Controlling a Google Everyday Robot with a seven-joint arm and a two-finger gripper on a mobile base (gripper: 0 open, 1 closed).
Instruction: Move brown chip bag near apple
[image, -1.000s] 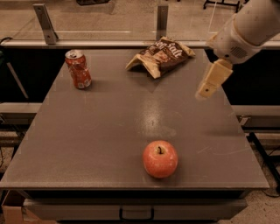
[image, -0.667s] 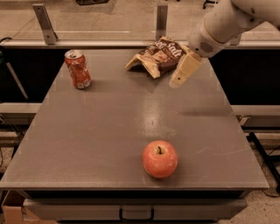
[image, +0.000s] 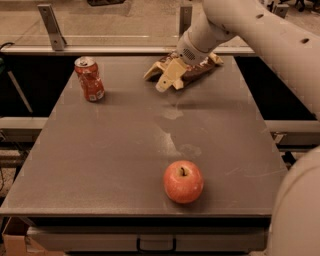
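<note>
The brown chip bag (image: 198, 72) lies at the back of the table, right of centre, partly hidden by my arm. My gripper (image: 169, 85) reaches down from the upper right and sits on the bag's left end, with its fingers open over the bag. The red-orange apple (image: 183, 181) stands near the table's front edge, far in front of the bag.
A red soda can (image: 90, 78) stands upright at the back left of the grey table (image: 100, 150). A rail with metal posts (image: 52, 25) runs behind the table. My arm's white body fills the right edge of the view.
My gripper has moved left and down, from beside the table's right edge to the chip bag's left end. The bag, the apple and the can have not moved.
</note>
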